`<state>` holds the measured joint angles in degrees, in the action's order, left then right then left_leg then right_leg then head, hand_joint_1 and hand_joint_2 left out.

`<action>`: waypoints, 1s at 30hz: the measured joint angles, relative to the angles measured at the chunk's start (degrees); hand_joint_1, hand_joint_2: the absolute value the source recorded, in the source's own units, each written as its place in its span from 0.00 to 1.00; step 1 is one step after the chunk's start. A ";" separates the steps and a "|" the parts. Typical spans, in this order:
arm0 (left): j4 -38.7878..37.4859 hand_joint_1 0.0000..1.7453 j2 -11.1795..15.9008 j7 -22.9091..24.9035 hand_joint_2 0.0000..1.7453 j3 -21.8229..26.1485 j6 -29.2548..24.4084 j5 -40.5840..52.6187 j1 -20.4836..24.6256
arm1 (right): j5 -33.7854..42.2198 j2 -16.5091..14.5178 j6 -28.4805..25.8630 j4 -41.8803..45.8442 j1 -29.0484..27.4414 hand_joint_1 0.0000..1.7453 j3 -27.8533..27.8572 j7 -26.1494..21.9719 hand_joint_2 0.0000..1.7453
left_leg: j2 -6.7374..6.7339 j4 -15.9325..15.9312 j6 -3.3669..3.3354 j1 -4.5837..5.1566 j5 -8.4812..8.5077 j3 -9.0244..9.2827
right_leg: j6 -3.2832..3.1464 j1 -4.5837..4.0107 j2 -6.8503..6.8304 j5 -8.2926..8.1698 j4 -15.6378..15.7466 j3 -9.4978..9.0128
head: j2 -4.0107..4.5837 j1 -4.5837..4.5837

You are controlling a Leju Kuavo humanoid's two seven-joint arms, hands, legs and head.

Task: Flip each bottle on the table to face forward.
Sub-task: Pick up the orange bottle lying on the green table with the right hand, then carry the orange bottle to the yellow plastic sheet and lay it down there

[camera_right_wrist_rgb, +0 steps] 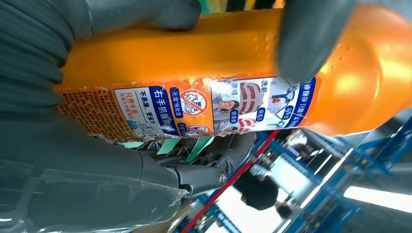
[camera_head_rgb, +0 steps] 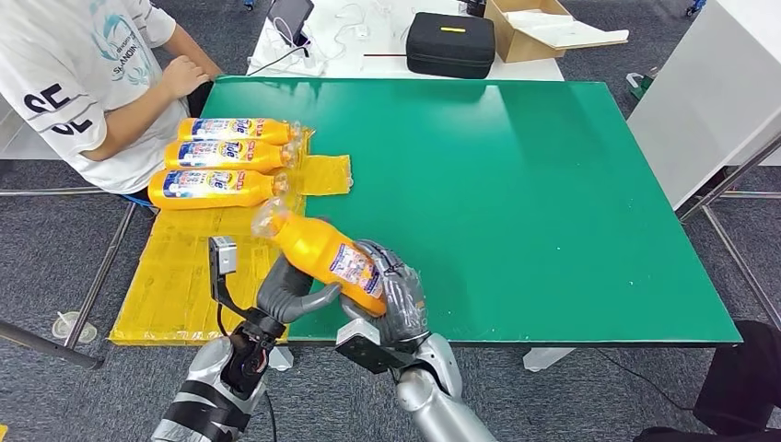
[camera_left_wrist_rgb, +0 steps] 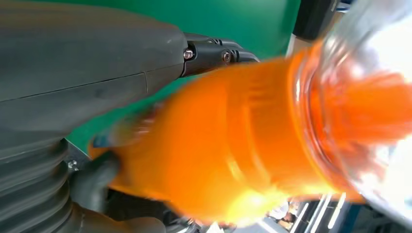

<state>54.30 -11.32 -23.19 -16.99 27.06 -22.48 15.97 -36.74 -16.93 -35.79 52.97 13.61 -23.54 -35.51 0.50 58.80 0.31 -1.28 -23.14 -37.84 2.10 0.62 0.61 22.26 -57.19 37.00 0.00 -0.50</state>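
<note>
Bottle (camera_head_rgb: 328, 256) gripped by right hand, cap blurred in left wrist view.

Blurred orange bottle (camera_left_wrist_rgb: 252, 145) against left hand (camera_left_wrist_rgb: 87, 97)

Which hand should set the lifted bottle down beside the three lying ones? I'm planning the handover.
Probably the left hand: it is open against the bottle near its neck, on the side nearer the three lying bottles. The right hand grips the base, farther off.
</note>
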 joint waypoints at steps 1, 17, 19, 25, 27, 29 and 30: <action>-0.29 0.00 0.00 -0.02 1.00 -0.01 0.02 -0.33 0.15 | 0.18 -0.22 0.00 -0.63 0.19 1.00 -0.62 0.13 1.00 | 0.00 0.00 0.00 0.00 0.00 0.00 | 0.00 0.00 0.00 0.00 0.00 0.00 | 0.00 0.00; -0.97 0.75 0.02 1.70 1.00 1.61 1.02 -7.14 -0.28 | 3.27 -1.13 2.14 -8.63 2.21 1.00 -5.51 1.02 1.00 | 0.00 0.00 0.00 0.01 0.00 -0.02 | 0.00 0.01 0.00 0.00 0.00 0.01 | 0.00 0.01; -0.87 1.00 0.02 1.43 1.00 1.73 1.08 -6.81 -0.51 | 3.51 -1.17 2.11 -9.17 2.47 1.00 -5.71 1.13 1.00 | 0.00 0.00 0.00 0.00 0.00 -0.02 | 0.00 0.01 0.00 0.00 0.00 0.01 | -0.01 0.01; 0.82 1.00 0.48 -1.24 1.00 0.85 0.51 -0.53 -0.91 | 5.32 -1.21 1.90 -9.49 2.86 1.00 -5.67 1.07 1.00 | 0.01 0.00 0.00 0.00 0.00 -0.02 | 0.00 0.01 0.00 0.00 0.00 0.01 | 0.00 0.02; 1.39 1.00 0.72 -1.97 1.00 0.44 0.33 0.77 -0.95 | 5.55 -1.21 1.80 -9.42 2.88 0.98 -5.57 1.06 1.00 | 0.01 0.00 0.00 0.00 0.00 -0.02 | 0.00 0.01 0.00 0.00 0.00 0.01 | 0.00 0.01; 1.95 1.00 0.87 -2.54 1.00 0.21 0.27 1.67 -1.00 | 5.68 -1.22 1.62 -9.21 2.92 0.90 -5.47 1.06 1.00 | 0.01 0.00 0.00 0.00 0.00 -0.02 | 0.00 0.01 0.00 0.00 0.00 0.01 | -0.01 0.01; 2.23 1.00 0.93 -2.73 1.00 0.14 0.21 2.07 -1.00 | 5.71 -1.23 1.50 -9.09 2.95 0.69 -5.43 1.06 1.00 | 0.01 0.00 0.00 0.00 0.00 -0.02 | 0.00 0.01 0.00 0.00 0.00 0.01 | -0.01 0.01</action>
<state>56.53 -10.39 -25.92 -16.86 27.28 -20.42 14.97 -31.03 -18.16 -34.29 43.87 16.56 -28.97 -34.45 0.51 58.80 0.32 -1.27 -23.13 -37.87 2.10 0.63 0.61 22.26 -57.19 37.02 -0.01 -0.49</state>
